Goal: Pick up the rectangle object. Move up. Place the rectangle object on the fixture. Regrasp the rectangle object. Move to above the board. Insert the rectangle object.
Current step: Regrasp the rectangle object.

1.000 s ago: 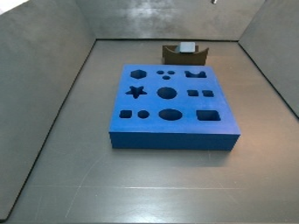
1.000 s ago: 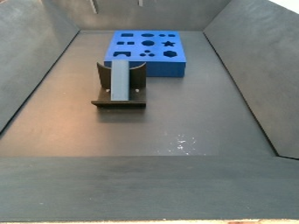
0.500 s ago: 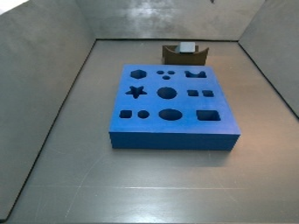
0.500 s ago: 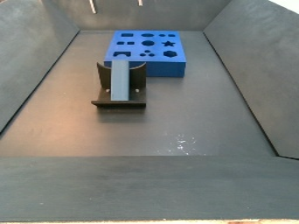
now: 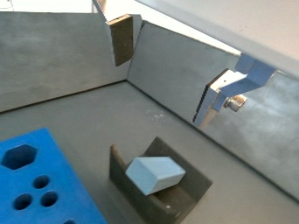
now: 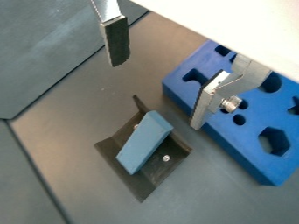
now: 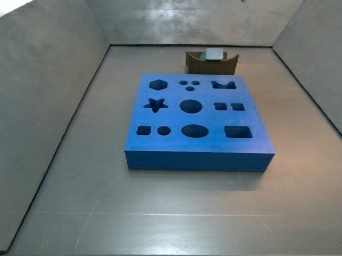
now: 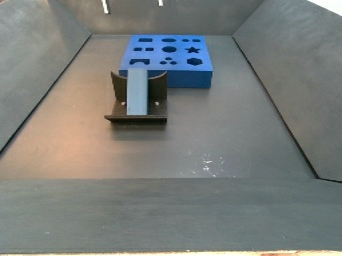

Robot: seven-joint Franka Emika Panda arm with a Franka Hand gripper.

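Rectangle object parked on the fixture; gripper raised above it, empty.

Wrist views: gripper (image 6: 163,74) high over the fixture (image 6: 147,153), fingers (image 5: 121,39) spread wide with nothing between them. The rectangle object (image 6: 142,143) leans in the fixture's notch, seemingly so it can be regrasped at a better angle. The board (image 6: 251,109) lies just beside the fixture.
Side views: the gripper hardly shows; only slivers at the top edge. The rectangle object (image 8: 136,91) rests along the fixture (image 8: 136,103), just off the board's (image 8: 170,60) corner. From the opposite side, the board (image 7: 195,120) sits mid-floor, the fixture (image 7: 210,61) behind its far edge near the back wall.
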